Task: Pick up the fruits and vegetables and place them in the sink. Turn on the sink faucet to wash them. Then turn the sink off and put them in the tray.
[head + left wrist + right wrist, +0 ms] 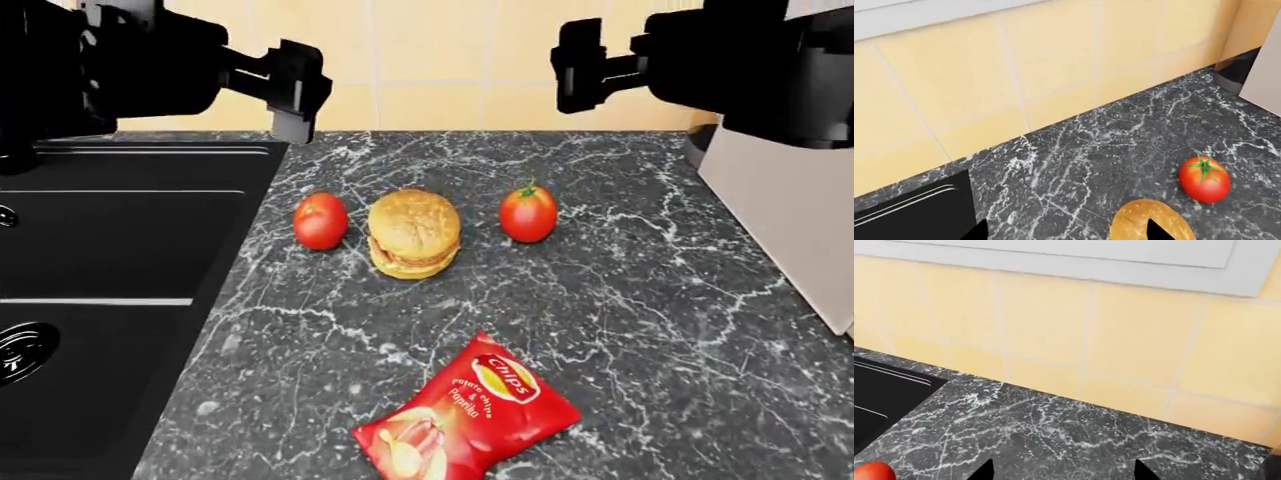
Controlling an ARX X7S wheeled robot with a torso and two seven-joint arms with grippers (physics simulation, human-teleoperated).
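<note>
Two red tomatoes lie on the dark marble counter in the head view: a plain one (319,220) left of the burger and a stemmed one (527,213) to its right. The stemmed tomato (1204,178) also shows in the left wrist view, and an edge of the plain tomato (873,472) in the right wrist view. The black sink (94,290) fills the left side. My left gripper (296,95) hovers high near the sink's back corner, open and empty. High above the counter's back right, my right gripper (577,65) is open and empty too. Faucet and tray are out of view.
A tan burger (414,232) sits between the tomatoes. A red chips bag (465,415) lies near the front. A white appliance (787,210) stands at the right edge. Yellow tiled wall (441,50) runs behind the counter.
</note>
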